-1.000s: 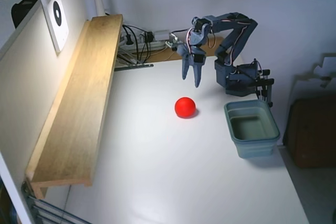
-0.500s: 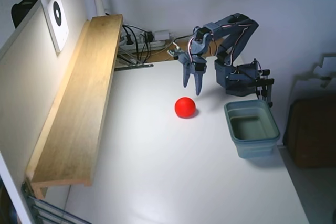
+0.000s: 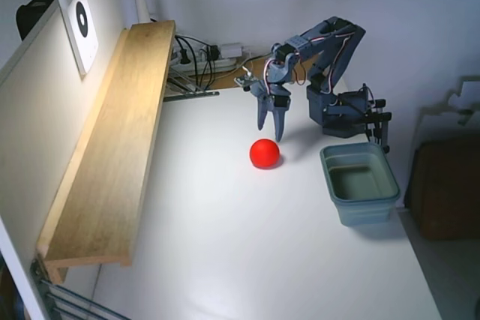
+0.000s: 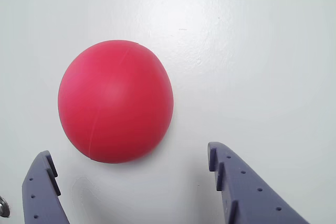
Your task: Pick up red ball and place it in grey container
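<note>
The red ball (image 3: pixel 264 153) rests on the white table, and in the wrist view the red ball (image 4: pixel 115 100) sits at the middle left with a faint seam. My gripper (image 3: pixel 271 133) hangs just behind and above it, fingers pointing down. In the wrist view my gripper (image 4: pixel 128 156) is open, its blue fingertips at the bottom edge, wider apart than the ball and not touching it. The grey container (image 3: pixel 359 183) stands empty to the right of the ball.
A long wooden shelf (image 3: pixel 112 140) runs along the left wall. Cables and a power strip (image 3: pixel 202 61) lie at the back. The arm's base (image 3: pixel 341 110) sits clamped just behind the container. The table's right edge passes close to the container.
The gripper has moved down and slightly left toward the ball over the last second. The ball and the container have stayed put.
</note>
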`<action>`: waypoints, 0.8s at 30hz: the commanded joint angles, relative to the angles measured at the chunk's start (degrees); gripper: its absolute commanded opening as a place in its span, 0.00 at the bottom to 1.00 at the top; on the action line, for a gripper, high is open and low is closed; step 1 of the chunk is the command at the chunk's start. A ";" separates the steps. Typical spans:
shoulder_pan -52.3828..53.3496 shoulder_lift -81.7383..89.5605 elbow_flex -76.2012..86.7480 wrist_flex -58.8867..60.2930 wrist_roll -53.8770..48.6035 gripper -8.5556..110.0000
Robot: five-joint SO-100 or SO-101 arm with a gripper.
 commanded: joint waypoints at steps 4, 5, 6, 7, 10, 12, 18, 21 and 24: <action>1.26 0.46 -1.68 -0.53 0.09 0.39; 1.26 0.40 -1.64 -0.62 0.09 0.39; 1.26 0.41 -1.59 -0.66 0.09 0.39; 1.26 0.45 -1.52 -0.70 0.09 0.39; 1.26 0.43 -1.36 -0.88 0.09 0.39; 1.26 0.41 -1.26 -0.99 0.09 0.39; 1.26 0.38 -0.96 -1.32 0.09 0.39; 1.26 -1.59 -1.67 -2.59 0.09 0.39; 1.26 -5.36 -3.20 -4.83 0.09 0.39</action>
